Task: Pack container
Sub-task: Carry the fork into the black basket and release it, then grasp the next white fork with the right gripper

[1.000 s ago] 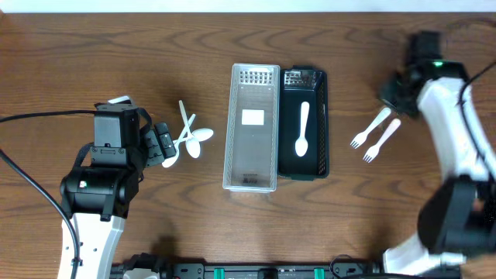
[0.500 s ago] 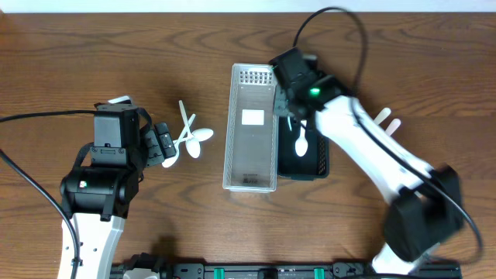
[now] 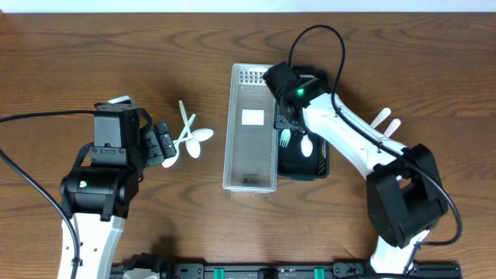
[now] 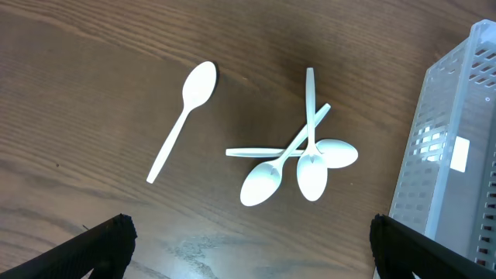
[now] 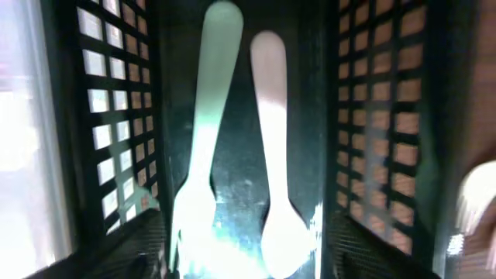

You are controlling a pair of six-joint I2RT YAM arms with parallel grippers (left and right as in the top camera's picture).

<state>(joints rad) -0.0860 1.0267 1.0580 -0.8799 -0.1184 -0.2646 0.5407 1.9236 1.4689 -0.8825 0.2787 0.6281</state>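
Down in the black basket (image 5: 372, 116), fork (image 5: 203, 116) lay beside spoon (image 5: 270, 139) under the spread right gripper (image 5: 244, 252). The left gripper (image 4: 248, 248) gaped too.

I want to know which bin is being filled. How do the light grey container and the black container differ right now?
Colour: the light grey container is pale and translucent; the black container is dark. Contents: the light grey container holds no cutlery; the black container holds a fork and a spoon. Length: from overhead the grey one looks longer than the black one. Both are perforated rectangular bins lying side by side.
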